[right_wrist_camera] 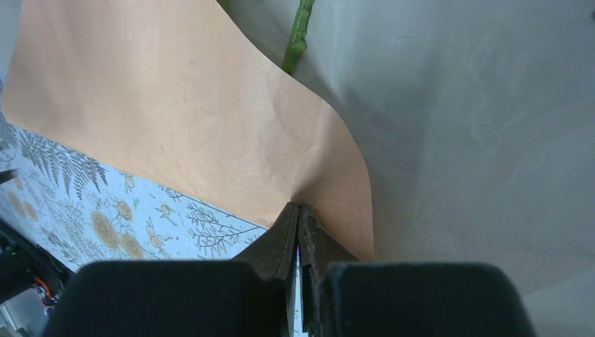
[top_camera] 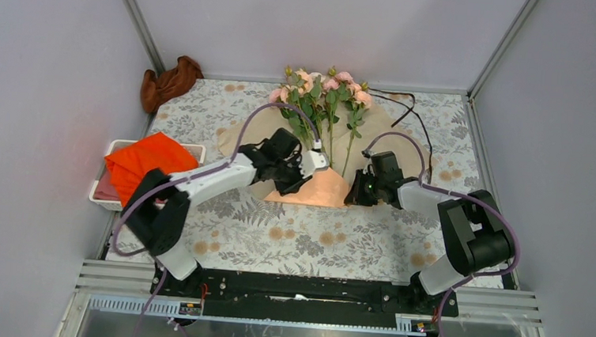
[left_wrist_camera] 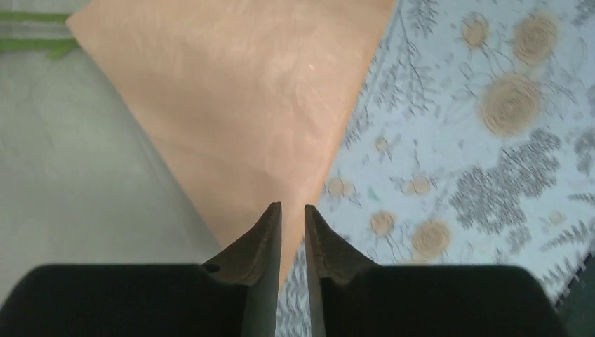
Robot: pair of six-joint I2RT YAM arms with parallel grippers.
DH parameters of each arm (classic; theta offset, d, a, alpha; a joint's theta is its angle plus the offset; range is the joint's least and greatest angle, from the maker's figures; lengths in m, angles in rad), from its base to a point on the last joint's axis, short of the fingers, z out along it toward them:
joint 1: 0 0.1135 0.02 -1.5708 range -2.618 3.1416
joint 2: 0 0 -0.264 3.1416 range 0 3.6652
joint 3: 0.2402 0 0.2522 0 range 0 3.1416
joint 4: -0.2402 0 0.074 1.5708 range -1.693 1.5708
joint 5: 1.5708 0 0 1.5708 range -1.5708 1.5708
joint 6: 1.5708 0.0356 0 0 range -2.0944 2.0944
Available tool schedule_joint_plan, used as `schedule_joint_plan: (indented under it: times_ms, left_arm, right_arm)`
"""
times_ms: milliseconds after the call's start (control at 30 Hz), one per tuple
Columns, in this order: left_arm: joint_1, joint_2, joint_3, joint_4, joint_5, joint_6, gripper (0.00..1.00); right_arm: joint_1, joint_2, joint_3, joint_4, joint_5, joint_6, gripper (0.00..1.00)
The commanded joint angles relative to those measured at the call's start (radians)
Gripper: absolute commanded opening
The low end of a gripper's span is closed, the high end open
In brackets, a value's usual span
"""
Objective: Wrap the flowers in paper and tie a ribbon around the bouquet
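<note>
The left gripper (left_wrist_camera: 293, 206) stands narrowly parted at a corner of the paper (left_wrist_camera: 238, 98). The right gripper (right_wrist_camera: 299, 206) pinches the sheet's lifted edge. The flowers (top_camera: 326, 87) lie on it, blooms toward the far side of the worktop (top_camera: 290, 235).

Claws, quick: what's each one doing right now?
Left claw: slightly open, tips at the paper corner, no grip evident.
Right claw: closed, pinching the paper's edge.
</note>
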Motion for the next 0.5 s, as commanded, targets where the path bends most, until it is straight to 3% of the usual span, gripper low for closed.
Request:
schedule_joint_plan:
  times_ms: [0, 200, 467]
  left_arm:
    - [-0.013, 0.151, 0.059, 0.201, 0.079, -0.139, 0.19]
    - [-0.051, 0.219, 0.016, 0.225, 0.051, -0.096, 0.12]
    - [-0.021, 0.092, -0.254, 0.195, -0.103, 0.108, 0.1]
  right_arm:
    - [-0.006, 0.039, -0.014, -0.017, 0.013, 0.039, 0.05]
    - [-0.007, 0.061, -0.025, 0.001, 0.032, 0.059, 0.01]
    - [-0.01, 0.038, -0.051, -0.032, 0.081, 0.046, 0.0]
